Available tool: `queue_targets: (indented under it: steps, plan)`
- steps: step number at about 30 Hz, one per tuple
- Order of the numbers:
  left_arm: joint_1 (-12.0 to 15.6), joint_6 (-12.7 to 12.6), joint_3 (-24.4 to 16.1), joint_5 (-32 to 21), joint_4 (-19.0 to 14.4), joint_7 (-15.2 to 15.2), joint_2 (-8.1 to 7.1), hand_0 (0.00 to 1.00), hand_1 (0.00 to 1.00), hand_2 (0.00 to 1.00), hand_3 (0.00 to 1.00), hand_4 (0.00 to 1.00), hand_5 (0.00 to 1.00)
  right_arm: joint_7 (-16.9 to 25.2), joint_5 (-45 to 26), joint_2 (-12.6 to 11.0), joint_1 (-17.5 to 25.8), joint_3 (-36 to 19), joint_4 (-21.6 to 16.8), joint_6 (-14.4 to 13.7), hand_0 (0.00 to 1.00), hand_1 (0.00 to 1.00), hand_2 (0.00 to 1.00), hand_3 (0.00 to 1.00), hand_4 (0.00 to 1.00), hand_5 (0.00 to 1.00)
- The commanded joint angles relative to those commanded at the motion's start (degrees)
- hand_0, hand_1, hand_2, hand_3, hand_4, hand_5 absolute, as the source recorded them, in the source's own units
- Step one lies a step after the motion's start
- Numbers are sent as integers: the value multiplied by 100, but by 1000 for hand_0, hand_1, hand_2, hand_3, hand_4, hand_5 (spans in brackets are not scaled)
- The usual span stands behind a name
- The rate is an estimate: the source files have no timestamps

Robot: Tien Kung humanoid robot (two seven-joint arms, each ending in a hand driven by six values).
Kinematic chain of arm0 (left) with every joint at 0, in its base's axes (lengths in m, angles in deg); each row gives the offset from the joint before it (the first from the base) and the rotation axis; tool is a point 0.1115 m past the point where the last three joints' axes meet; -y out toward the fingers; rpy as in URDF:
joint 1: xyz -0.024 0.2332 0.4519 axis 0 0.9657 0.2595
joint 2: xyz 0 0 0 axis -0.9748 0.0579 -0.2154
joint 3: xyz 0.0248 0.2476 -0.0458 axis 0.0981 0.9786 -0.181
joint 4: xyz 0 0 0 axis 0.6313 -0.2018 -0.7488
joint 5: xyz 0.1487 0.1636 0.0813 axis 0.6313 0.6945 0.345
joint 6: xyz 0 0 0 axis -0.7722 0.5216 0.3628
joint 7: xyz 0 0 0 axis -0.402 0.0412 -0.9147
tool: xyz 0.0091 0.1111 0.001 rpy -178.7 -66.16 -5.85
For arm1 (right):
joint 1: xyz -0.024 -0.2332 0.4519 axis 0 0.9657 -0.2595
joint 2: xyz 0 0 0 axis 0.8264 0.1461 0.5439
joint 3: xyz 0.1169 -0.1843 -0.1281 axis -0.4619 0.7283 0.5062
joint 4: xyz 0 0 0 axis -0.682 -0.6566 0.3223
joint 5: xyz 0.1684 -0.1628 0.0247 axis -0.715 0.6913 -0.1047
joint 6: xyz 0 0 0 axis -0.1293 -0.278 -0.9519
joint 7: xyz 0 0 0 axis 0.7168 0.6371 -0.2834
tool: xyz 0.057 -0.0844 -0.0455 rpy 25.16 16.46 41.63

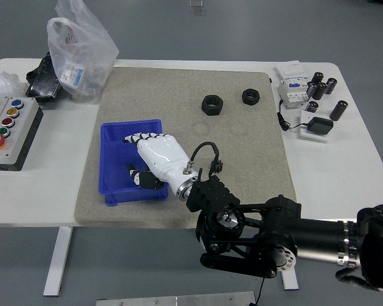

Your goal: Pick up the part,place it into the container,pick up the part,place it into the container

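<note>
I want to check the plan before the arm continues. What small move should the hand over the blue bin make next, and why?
Probably lift the right hand straight up out of the blue bin. Its fingers are spread over the bin and a dark part seems to lie under the palm, so this drop looks done. Two black nuts wait on the mat.

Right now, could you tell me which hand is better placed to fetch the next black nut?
Probably the right hand: it is over the blue bin, fingers spread, and both black nuts lie on its side. No left hand shows.
</note>
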Motion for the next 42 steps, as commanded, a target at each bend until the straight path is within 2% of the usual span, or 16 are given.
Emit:
queue_targets:
  steps: [4, 7, 9, 10, 11, 16, 17, 20, 27, 28, 29, 34, 35, 40, 41, 42]
  plan:
    - [-3, 3, -16, 19, 0, 11, -1, 595, 468, 484, 609, 550, 553, 8, -1, 0, 72, -98, 4, -67, 672, 857, 881, 887, 432, 119]
    - [3, 5, -38, 41, 0, 24, 12, 595, 468, 484, 609, 551, 555, -59, 161, -20, 326, -433, 10, -248, 656, 848, 863, 873, 442, 143]
    - [16, 6, -53, 56, 0, 28, 29, 595, 468, 484, 609, 551, 555, -232, 369, -136, 558, -736, 70, -243, 656, 848, 863, 873, 442, 143]
    - [24, 6, -57, 58, 0, 28, 38, 595, 468, 484, 609, 551, 555, -323, 429, -212, 674, -880, 97, -210, 656, 848, 863, 873, 442, 143]
    - [31, 6, -67, 68, 0, 28, 45, 595, 467, 482, 608, 550, 555, -370, 473, -282, 775, -1013, 111, -152, 579, 796, 846, 868, 507, 189]
    - [72, -1, -119, 116, 0, 31, 62, 595, 467, 482, 608, 550, 555, -370, 632, -739, 1343, -1729, -92, 328, 579, 796, 846, 868, 507, 189]
    - [75, -1, -126, 125, 0, 35, 61, 595, 468, 482, 608, 548, 554, -370, 751, -796, 1452, -1862, -158, 414, 593, 812, 853, 868, 587, 252]
    - [72, 4, -130, 141, 0, 47, 64, 595, 468, 482, 608, 548, 554, -370, 1054, -857, 1649, -2156, -288, 572, 593, 812, 853, 868, 587, 252]
    - [35, 28, -96, 146, 0, 75, 80, 595, 467, 481, 607, 547, 556, -370, 1074, -898, 1787, -2217, -362, 729, 572, 804, 852, 864, 613, 272]
    - [30, 30, -86, 138, 0, 78, 84, 595, 467, 481, 607, 547, 556, -370, 1034, -941, 1807, -2214, -360, 833, 572, 804, 852, 864, 613, 272]
    - [28, 30, -82, 134, 0, 79, 85, 595, 467, 482, 606, 541, 563, -370, 1011, -979, 1821, -2209, -358, 910, 563, 798, 842, 864, 708, 378]
    - [50, 24, -108, 157, 0, 61, 79, 595, 467, 482, 606, 541, 563, -370, 981, -1147, 1898, -2179, -312, 1179, 563, 798, 842, 864, 708, 378]
    - [57, 23, -113, 160, 0, 58, 77, 596, 468, 482, 605, 539, 563, -370, 961, -1167, 1917, -2168, -290, 1187, 540, 784, 806, 852, 725, 404]
    - [65, 23, -109, 151, 0, 61, 75, 596, 468, 482, 605, 539, 563, -370, 902, -1186, 1967, -2106, -220, 1054, 540, 784, 806, 852, 725, 404]
    - [64, 24, -103, 146, 0, 64, 76, 595, 467, 483, 604, 535, 560, -370, 892, -1182, 1967, -2090, -207, 1009, 449, 671, 571, 713, 531, 284]
    - [62, 25, -99, 143, 0, 66, 76, 595, 467, 483, 604, 535, 560, -370, 879, -1178, 1965, -2076, -194, 974, 449, 671, 571, 713, 531, 284]
